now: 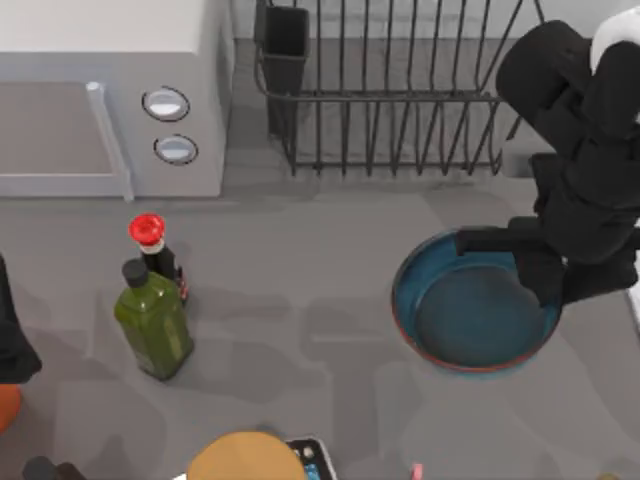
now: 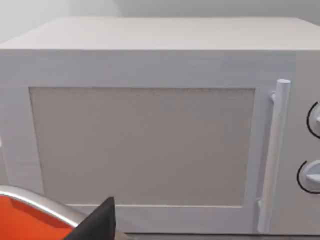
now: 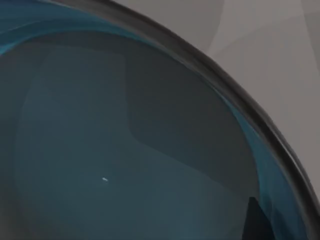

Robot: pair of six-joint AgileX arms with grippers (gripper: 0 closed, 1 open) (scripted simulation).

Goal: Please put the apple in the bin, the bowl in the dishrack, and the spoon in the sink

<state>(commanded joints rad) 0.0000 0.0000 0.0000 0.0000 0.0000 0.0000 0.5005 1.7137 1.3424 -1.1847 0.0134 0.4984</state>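
The blue bowl (image 1: 470,315) with its reddish-brown rim sits right of centre on the grey table. My right gripper (image 1: 545,278) is down at the bowl's far right rim. In the right wrist view the bowl's inside (image 3: 115,150) is very close. The black wire dishrack (image 1: 390,100) stands behind the bowl, with its dark cutlery cup (image 1: 286,35) at the left corner. My left arm (image 1: 12,340) is parked at the table's left edge. The apple, the spoon, the bin and the sink are out of view.
A white microwave (image 1: 110,90) (image 2: 150,125) fills the back left. A green oil bottle (image 1: 155,320) and a red-capped dark bottle (image 1: 150,240) stand left of centre. An orange object (image 1: 5,410) (image 2: 20,222) lies near the left arm. A tan round object (image 1: 250,458) sits at the front edge.
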